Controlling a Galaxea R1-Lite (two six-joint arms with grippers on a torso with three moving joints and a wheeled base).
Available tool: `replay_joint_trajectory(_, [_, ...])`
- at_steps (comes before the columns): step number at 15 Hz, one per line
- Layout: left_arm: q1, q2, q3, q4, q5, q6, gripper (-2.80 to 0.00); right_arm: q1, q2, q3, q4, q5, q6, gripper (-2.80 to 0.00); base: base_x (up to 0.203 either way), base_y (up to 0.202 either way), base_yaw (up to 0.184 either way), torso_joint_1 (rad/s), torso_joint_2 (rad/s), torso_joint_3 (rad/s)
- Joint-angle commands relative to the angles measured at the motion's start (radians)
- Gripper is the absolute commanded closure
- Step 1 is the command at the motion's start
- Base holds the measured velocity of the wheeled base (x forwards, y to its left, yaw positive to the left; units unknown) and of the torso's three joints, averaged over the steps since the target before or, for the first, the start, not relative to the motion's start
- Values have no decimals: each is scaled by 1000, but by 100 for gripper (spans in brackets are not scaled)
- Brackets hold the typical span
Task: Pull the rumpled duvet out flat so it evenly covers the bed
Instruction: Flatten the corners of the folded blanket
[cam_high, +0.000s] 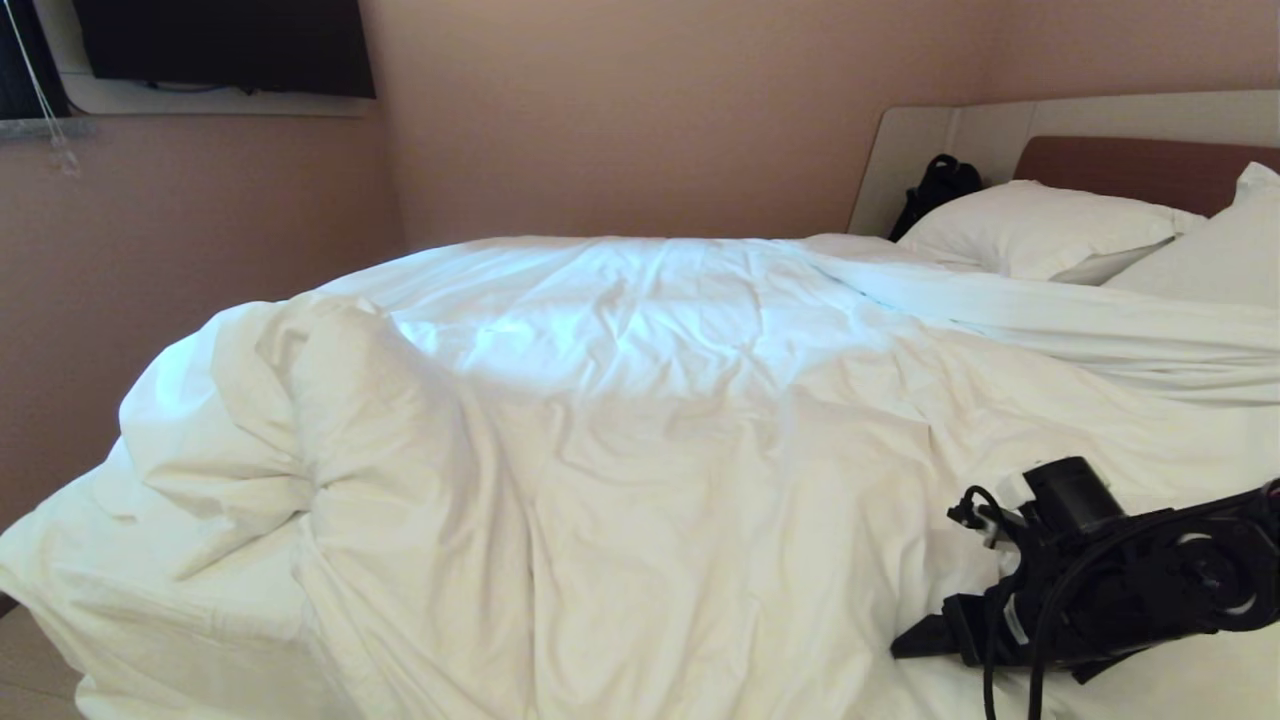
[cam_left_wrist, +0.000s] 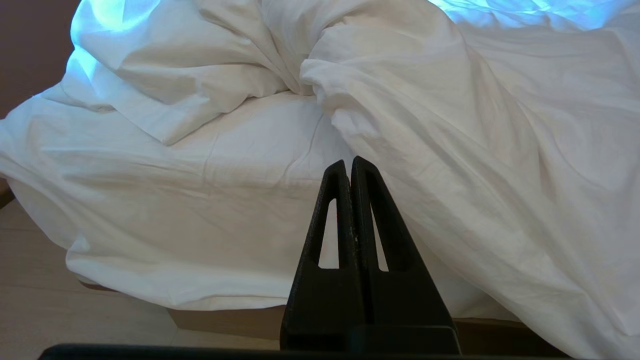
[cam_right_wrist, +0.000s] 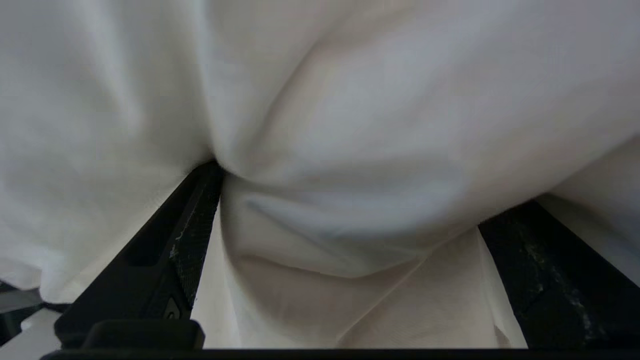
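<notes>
bed (cam_high: 1140, 165): it fills the head view, headboard at the far right, foot corner near left; the robot stands along its near side, so the cover can be drawn toward it.
duvet (cam_high: 640, 400): spread across most of the bed but uneven; its near-left corner is folded back into a puffy heap (cam_high: 300, 420), probably why the corner below lies uncovered.
mattress sheet (cam_left_wrist: 210, 200): bare at the foot corner, draping over the edge toward the floor, because the heaped duvet stops short of it.
pillows (cam_high: 1040, 230): at the head end against the headboard, clear of the duvet's upper edge.
right pincer (cam_high: 925, 640): low at the near-right side, fingers spread wide; in the right wrist view a fold of duvet bulges between the two fingers (cam_right_wrist: 185, 235), not yet pinched. Judged: set to close on that fold and pull.
left pincer (cam_left_wrist: 351, 167): fingers pressed together, holding nothing, pointing at the foot corner, parked.
</notes>
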Motion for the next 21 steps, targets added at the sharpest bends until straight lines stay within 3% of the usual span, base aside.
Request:
replay_joint_trajectory(1, [0, 0, 0, 0, 0, 0, 0, 13, 33, 26, -110, 1, 4, -280, 0, 0, 0, 0, 0, 0])
replay_joint_trajectory(4, [0, 0, 0, 0, 0, 0, 0, 32, 67, 64, -198, 0, 5, -280, 0, 0, 0, 0, 0, 0])
replay_joint_trajectory(5, [0, 0, 0, 0, 0, 0, 0, 34, 69, 79, -229, -1, 4, 0, 0, 0, 0, 0, 0, 0])
replay_joint_trajectory(11, [0, 0, 0, 0, 0, 0, 0, 55, 44, 124, -253, 1, 5, 0, 0, 0, 0, 0, 0, 0])
replay_joint_trajectory(17, [0, 0, 0, 0, 0, 0, 0, 167, -137, 302, -239, -9, 1, 0, 0, 0, 0, 0, 0, 0])
replay_joint_trajectory(21, [0, 0, 0, 0, 0, 0, 0, 199, -253, 329, -88, -18, -6, 0, 0, 0, 0, 0, 0, 0])
